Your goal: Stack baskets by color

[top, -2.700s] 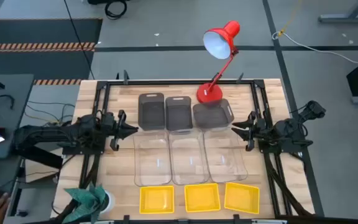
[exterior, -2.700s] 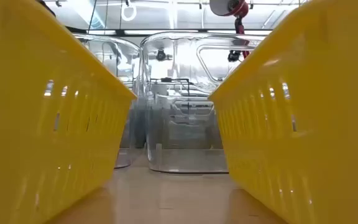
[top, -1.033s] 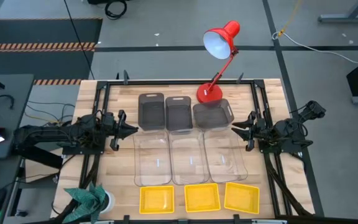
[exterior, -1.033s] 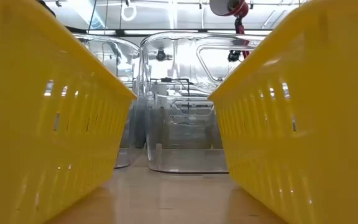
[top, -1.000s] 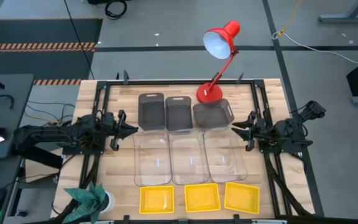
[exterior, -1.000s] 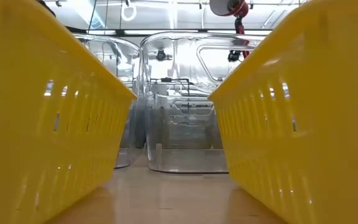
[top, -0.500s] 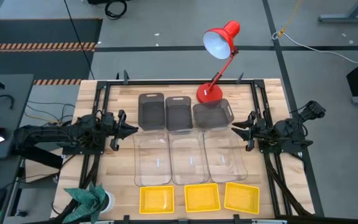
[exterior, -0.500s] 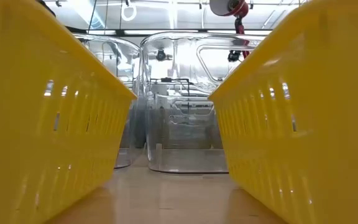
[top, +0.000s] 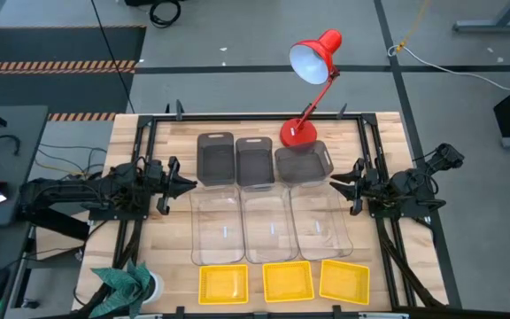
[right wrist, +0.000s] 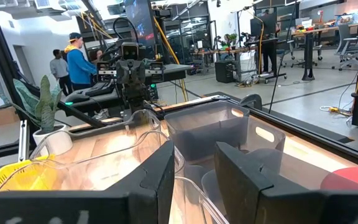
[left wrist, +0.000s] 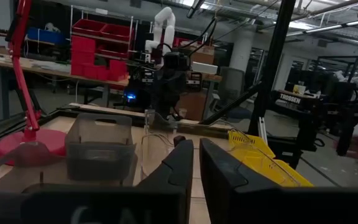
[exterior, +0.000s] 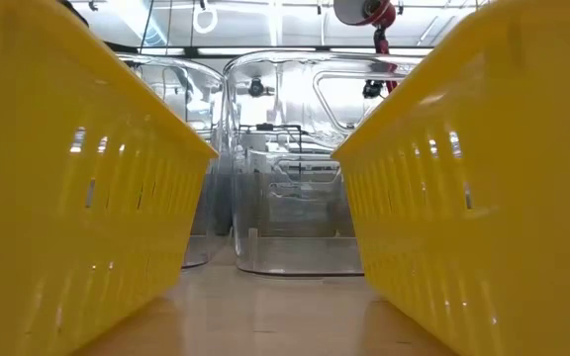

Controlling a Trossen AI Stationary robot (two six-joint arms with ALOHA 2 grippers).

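Wood-slat counter point(top: 162, 266), high view: nine baskets in three rows, none stacked. Far row, three grey baskets point(top: 254, 162); the right one touches the red lamp point(top: 312, 84) base. Middle row, three clear baskets point(top: 267, 228), long axes running far-to-near. Near row, three yellow baskets point(top: 287, 280), squarish. Left gripper point(top: 184, 183) hangs at the left edge, pointing inward, just beside the left grey and clear baskets. Right gripper point(top: 339, 186) mirrors it at the right edge, near the right grey basket. Neither holds anything. Each arm is nearest its own column; the middle column lies between.

Low view: slotted yellow walls fill both sides; a glossy clear basket stands between, beyond them.

Left wrist view: fingers nearly together, narrow gap. A grey basket with a handle slot lies ahead, yellow beyond.

Right wrist view: fingers apart, moderate gap. Grey basket ahead, curved clear rims nearer. A person point(right wrist: 81, 60) stands in the room beyond.
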